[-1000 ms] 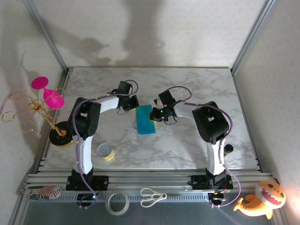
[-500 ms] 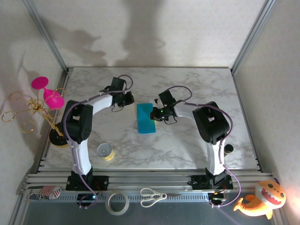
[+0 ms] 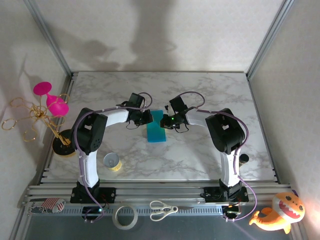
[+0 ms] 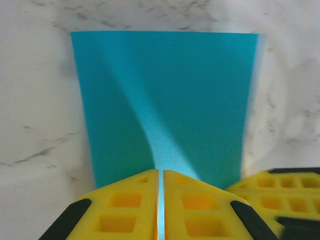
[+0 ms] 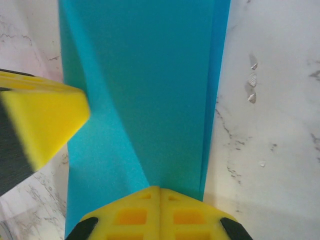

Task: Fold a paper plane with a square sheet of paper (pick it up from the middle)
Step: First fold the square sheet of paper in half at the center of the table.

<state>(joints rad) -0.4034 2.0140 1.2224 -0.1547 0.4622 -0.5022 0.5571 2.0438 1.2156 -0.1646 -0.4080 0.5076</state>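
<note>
1 paper (image 3: 156, 134), teal and folded to a long strip, lies flat near the centre of the table (image 3: 210, 90); 2 grippers meet it. The left gripper (image 3: 145, 118) sits at the strip's 10 o'clock edge, jaws open a crack; from the left wrist its tips (image 4: 160, 172) rest on the paper's (image 4: 165, 100) near edge, and I cannot tell whether a layer is pinched. The right gripper (image 3: 165, 121) sits at the 2 o'clock edge, closed, tips (image 5: 159, 189) on the paper (image 5: 145, 90) most likely with a bit of it between them. 1 yellow roll (image 3: 112, 161) stands on the table at 7 o'clock from the strip, its core hollow; on the near rail lie 1 white roll (image 3: 114, 218) and 1 pair of scissors (image 3: 167, 210).
</note>
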